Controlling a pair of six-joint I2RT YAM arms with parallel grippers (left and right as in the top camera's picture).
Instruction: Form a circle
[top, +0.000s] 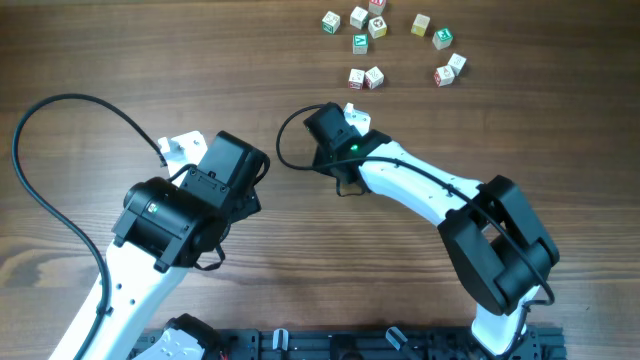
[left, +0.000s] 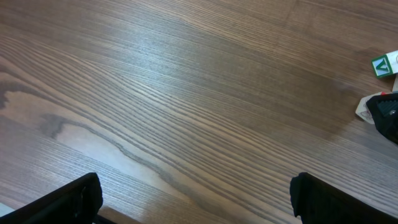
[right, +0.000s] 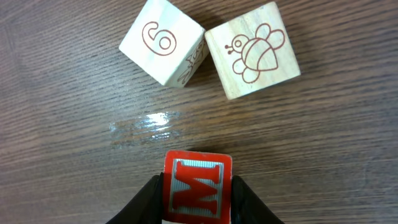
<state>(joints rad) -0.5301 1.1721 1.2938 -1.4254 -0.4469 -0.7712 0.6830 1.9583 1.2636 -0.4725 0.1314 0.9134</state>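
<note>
The wooden table (top: 120, 40) bears everything here. On it work two arms: the left arm (top: 160, 225) comes in from the near left corner, and the right arm (top: 430, 190) reaches from the near right toward the middle.

The left gripper (left: 194, 183) hangs over bare wood with its fingers (left: 68, 199) spread wide and nothing between them. At the right edge of its wrist view, one green-lettered cube (left: 384, 65) shows beside a dark part of the other arm's gripper.

The right gripper (right: 198, 194) is clamped on the red M cube (right: 198, 180), one finger pressed to each side, just above the wood or touching it; I cannot tell which.

The cubes (top: 400, 40) for the circle lie loose at the far side of the table, right of centre. Eleven show in the overhead view, the farthest one cut by the frame edge:
- five bunched at the far left
- two farther right
- two touching at the near right
- two touching at the near left

They make an uneven loop with gaps, not a closed circle.

Another pair, hidden under the right gripper in that view, is the 6 cube (right: 163, 40) and the bee cube (right: 252, 50), touching edge to edge. They sit just ahead of the held cube, with bare wood between.
</note>
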